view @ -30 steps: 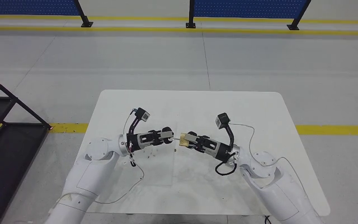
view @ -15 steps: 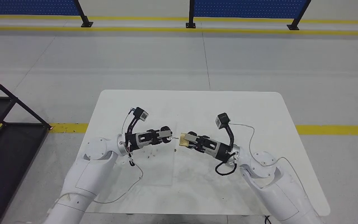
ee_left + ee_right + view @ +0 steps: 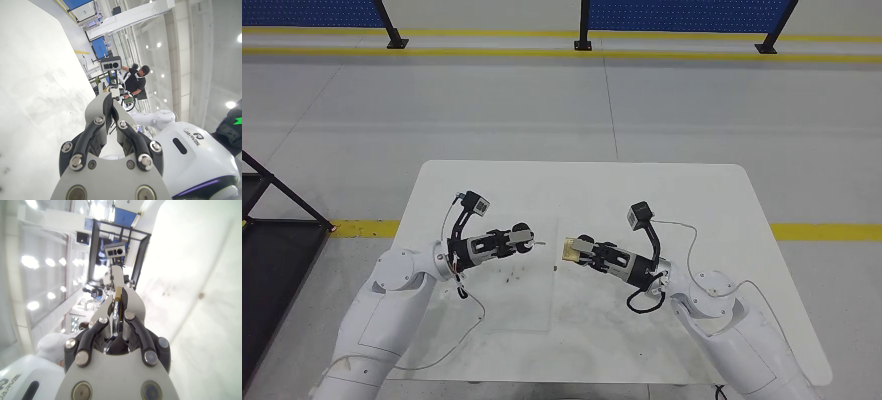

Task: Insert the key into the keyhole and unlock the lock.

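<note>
The lock, a small brass padlock with a shiny steel shackle, is clamped in the right tool above the middle of the white surface. Just left, apart from it, the left tool is pinched narrow; anything between its pads is too small to tell.

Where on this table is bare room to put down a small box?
Bare: the far strip of the table beyond both arms, and its right side past the right arm. Crowded: the middle, where the left gripper faces the lock held in the right gripper.
</note>
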You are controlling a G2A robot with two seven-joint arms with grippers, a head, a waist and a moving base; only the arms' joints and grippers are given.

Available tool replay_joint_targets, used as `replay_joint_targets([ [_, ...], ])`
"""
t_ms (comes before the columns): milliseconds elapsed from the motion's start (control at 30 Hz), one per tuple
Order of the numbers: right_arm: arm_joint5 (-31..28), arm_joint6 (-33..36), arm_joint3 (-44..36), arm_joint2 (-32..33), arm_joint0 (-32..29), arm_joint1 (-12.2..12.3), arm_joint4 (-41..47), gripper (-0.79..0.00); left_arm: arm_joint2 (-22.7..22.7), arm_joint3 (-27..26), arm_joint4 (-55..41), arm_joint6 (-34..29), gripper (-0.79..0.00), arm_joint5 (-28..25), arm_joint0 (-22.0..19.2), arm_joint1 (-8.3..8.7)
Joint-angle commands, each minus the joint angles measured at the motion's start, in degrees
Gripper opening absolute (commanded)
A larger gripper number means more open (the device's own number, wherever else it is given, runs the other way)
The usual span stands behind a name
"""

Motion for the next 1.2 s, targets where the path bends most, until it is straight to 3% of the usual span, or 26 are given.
replay_joint_targets([
  [0,0.00,0.00,0.00,0.00,0.00,0.00,0.00,-0.785,0.00,0.00,0.00,0.00,-0.785,0.00,0.00,0.00],
  [267,0.00,0.00,0.00,0.00,0.00,0.00,0.00,-0.785,-0.33,-0.97,0.81,1.30,-0.785,-2.08,1.25,0.07],
  [367,0.00,0.00,0.00,0.00,0.00,0.00,0.00,-0.785,-2.39,-1.58,10.01,3.24,-0.785,-10.65,2.10,0.58],
  [700,0.00,0.00,0.00,0.00,0.00,0.00,0.00,-0.785,-6.07,-4.32,36.29,20.16,-0.785,-36.12,6.29,0.65],
  [800,0.00,0.00,0.00,0.00,0.00,0.00,0.00,-0.785,-6.67,-8.34,45.05,24.59,-0.785,-36.15,7.25,0.57],
  [900,0.00,0.00,0.00,0.00,0.00,0.00,0.00,-0.785,-7.74,-13.78,56.79,31.47,-0.785,-36.15,8.62,0.69],
  [967,0.00,0.00,0.00,0.00,0.00,0.00,0.00,-0.785,-8.62,-17.91,70.29,38.48,-0.785,-36.15,9.45,0.90],
  [1167,0.00,0.00,0.00,0.00,0.00,0.00,0.00,-0.785,-6.04,-18.33,101.26,65.94,-0.785,-36.15,11.08,2.23],
])
